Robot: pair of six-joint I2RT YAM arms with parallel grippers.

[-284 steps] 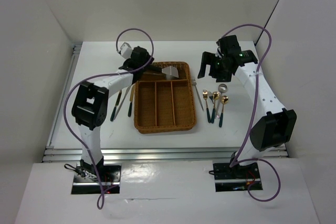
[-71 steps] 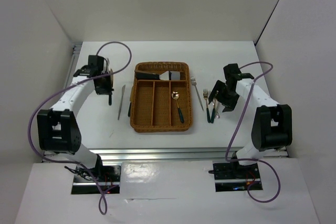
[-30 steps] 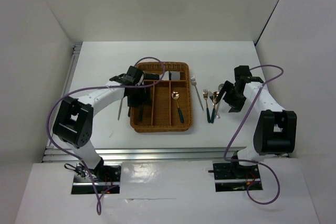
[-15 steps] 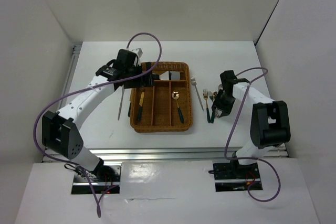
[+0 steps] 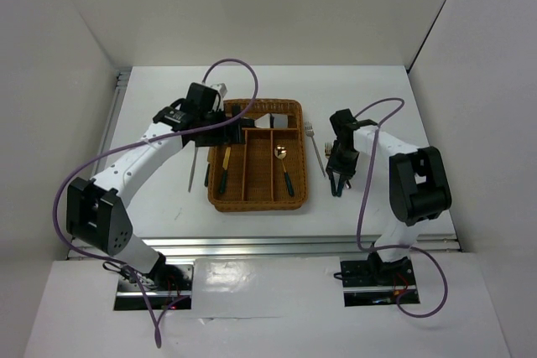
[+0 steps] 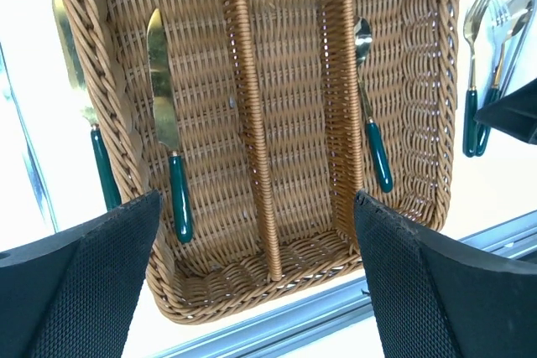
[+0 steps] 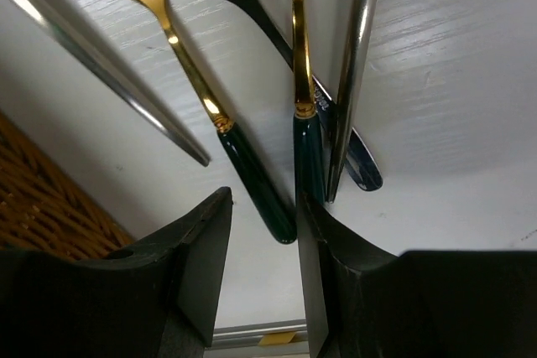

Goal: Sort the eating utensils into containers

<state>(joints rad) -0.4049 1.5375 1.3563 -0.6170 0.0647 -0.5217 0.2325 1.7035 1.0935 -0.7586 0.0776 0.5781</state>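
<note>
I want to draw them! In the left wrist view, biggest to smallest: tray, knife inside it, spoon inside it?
1. tray
2. knife
3. spoon
The knife looks clearly longer than the spoon.

White-and-black arms, perhaps braided purple cables

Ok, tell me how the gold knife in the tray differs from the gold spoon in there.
The gold knife has a long, flat blade; the gold spoon has a small rounded bowl on a thin neck. The knife lies in the left long slot of the tray, the spoon in the right one. Both have gold heads and dark green handles, and both handles point toward the tray's near end.
</note>
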